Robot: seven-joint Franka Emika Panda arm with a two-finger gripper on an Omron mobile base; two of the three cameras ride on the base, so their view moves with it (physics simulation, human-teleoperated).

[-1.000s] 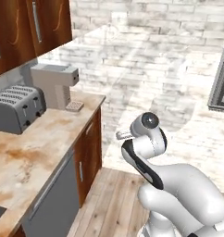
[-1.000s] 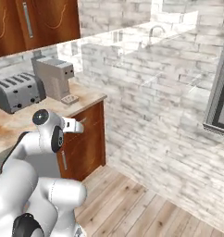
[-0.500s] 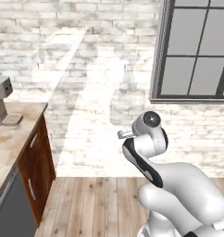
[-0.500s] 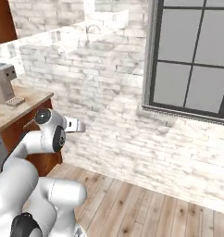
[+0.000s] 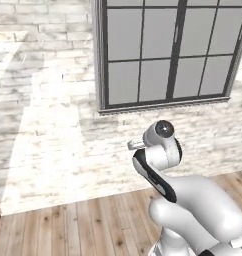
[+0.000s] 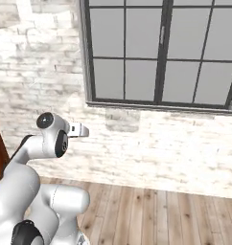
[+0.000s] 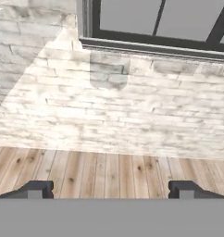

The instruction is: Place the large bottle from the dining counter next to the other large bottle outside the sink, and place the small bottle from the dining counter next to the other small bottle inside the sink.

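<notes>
Gripper (image 7: pixel 111 190) wide apart, nothing btwn fingertips (image 7: pixel 37 189), facing whitewashed brick wall (image 7: pixel 109 106) w/ dark-framed window (image 6: pixel 161 52) above wood plank floor (image 7: pixel 104 173)

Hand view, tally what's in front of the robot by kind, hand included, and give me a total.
window: 1
brick wall: 1
wooden floor: 1
hand, open and holding nothing: 1
Total: 4

Rough whitewashed brick wall (image 5: pixel 48 125) – matt plank wood floor (image 6: pixel 161 215)
</notes>
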